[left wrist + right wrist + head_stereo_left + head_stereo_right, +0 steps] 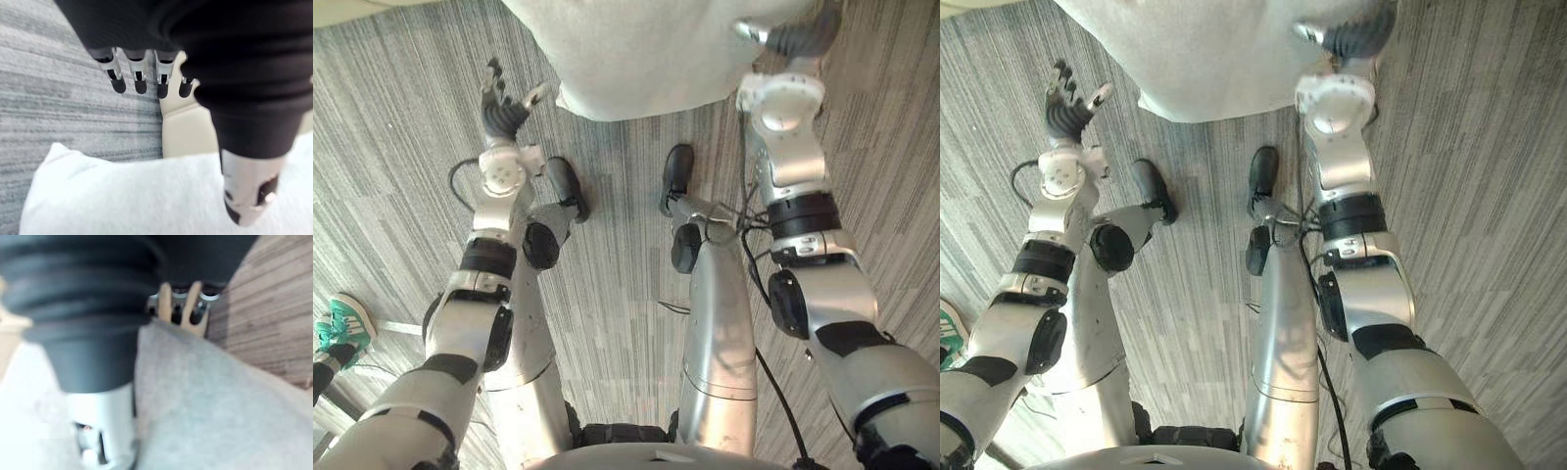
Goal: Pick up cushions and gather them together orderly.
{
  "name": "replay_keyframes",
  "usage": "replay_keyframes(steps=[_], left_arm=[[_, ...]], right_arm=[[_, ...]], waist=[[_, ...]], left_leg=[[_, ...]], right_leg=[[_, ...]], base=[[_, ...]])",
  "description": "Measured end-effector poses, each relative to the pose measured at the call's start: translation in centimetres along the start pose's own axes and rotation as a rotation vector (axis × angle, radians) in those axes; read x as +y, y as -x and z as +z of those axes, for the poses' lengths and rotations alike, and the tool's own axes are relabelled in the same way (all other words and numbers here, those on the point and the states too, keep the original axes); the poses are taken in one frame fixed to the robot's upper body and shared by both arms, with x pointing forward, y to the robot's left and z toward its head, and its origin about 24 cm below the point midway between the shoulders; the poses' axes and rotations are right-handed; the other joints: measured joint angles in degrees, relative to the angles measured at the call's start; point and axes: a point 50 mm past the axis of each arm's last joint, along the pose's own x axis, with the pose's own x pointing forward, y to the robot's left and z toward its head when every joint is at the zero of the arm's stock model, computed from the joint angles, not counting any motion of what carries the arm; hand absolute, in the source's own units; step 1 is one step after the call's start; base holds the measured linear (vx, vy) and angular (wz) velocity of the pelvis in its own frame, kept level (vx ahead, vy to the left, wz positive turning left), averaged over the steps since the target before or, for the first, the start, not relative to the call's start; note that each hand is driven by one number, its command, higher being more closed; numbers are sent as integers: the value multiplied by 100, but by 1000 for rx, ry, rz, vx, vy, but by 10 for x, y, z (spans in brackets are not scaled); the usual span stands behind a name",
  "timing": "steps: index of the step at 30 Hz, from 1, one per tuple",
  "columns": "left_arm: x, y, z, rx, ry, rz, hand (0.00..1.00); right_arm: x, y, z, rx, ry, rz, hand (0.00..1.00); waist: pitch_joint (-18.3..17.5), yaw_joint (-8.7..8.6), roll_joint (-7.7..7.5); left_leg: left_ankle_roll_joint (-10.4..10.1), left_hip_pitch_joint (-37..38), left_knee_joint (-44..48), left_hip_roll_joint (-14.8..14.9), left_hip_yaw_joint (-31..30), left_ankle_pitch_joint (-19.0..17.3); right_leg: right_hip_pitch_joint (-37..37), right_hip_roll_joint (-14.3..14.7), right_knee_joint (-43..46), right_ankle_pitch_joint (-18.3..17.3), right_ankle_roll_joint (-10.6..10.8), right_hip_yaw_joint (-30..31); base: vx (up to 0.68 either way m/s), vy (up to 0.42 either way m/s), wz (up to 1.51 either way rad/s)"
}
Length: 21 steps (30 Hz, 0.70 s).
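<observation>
Grey striped carpet (391, 117) covers the floor. Pale grey cushion (636, 59) shows ahead of the robot, one corner pointing towards it. Right hand (795, 39) clasps the cushion's right edge, thumb on the near face and fingers (188, 308) past the rim. Left hand (504, 106) is spread and holds nothing, just beside the left corner. Step in hand: securing the cushion for lifting; next, the left hand should close on its own side. Cream surface (188, 132) lies beyond the cushion. Person's teal shoe (344, 323) stands well apart and obstructs nothing

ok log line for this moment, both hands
right hand: pinching cushion edge | left hand: open, beside cushion corner, not touching | cushion: light grey, over carpet
</observation>
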Motion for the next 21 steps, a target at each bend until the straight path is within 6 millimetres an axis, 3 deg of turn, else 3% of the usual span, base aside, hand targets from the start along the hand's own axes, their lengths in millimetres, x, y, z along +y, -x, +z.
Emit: replay_keyframes(steps=[7,10,17,19,21], left_arm=[[15,-5,17,-68,-63,59,100],[22,-5,13,-50,-76,88,100],[31,18,11,-95,-45,86,100],[34,37,-1,-82,-43,84,100],[33,56,-10,-66,-38,68,100]], right_arm=[[2,-2,11,-16,-49,14,100],[6,12,6,-18,-69,58,100],[1,57,-15,-15,-206,126,100],[-5,82,-38,49,-218,158,100],[-14,103,-57,111,-218,169,100]], waist=[[-4,-38,-1],[-15,-115,1],[-52,-217,-4],[-305,-231,-10],[-341,-228,-13]], left_leg=[[-47,-31,-119,-10,-70,166],[-74,198,-124,19,-190,196],[-247,1389,-577,19,-199,167],[-324,1785,-876,-14,-207,203],[-322,2393,-1144,-76,-175,263]], right_leg=[[-2,20,-72,84,-86,-81],[304,33,-101,93,-103,-206],[1534,119,-625,29,-130,-269],[1964,128,-953,45,-158,-347],[2571,118,-1199,110,-185,-392]], base=[[-55,-7,3],[-68,-24,0],[-49,-21,-3],[27,-8,2],[83,-11,8]])
